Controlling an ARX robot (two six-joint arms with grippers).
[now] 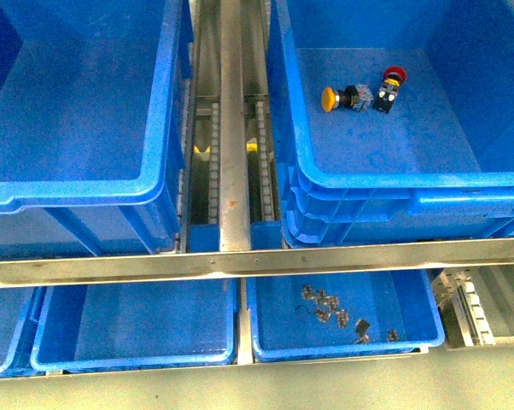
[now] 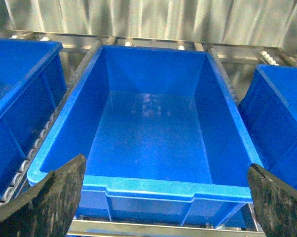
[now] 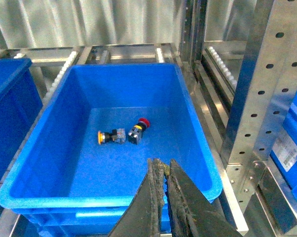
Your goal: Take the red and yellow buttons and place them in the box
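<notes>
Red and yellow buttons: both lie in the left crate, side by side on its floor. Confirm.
Wrong crate. The red button and yellow button lie side by side on the floor of the right crate; the front view shows the left crate holds neither.

Box (image 1: 385, 184): smooth blue plastic, slight sheen on inner walls, thick rolled rim. Left crate (image 2: 153, 143): same glossy blue plastic, floor mirroring light. Red button (image 1: 392, 85) and yellow button (image 1: 341, 98): shiny plastic caps on black-grey bodies. Rack rail (image 1: 257, 260): brushed bare metal, dull gleam, bolt heads showing. Upright (image 3: 259, 84): perforated satin metal. Left gripper fingers (image 2: 50, 197): matt black, rough, worn texture. Small metal parts (image 1: 334, 312) in lower plastic tray (image 1: 411, 342).
</notes>
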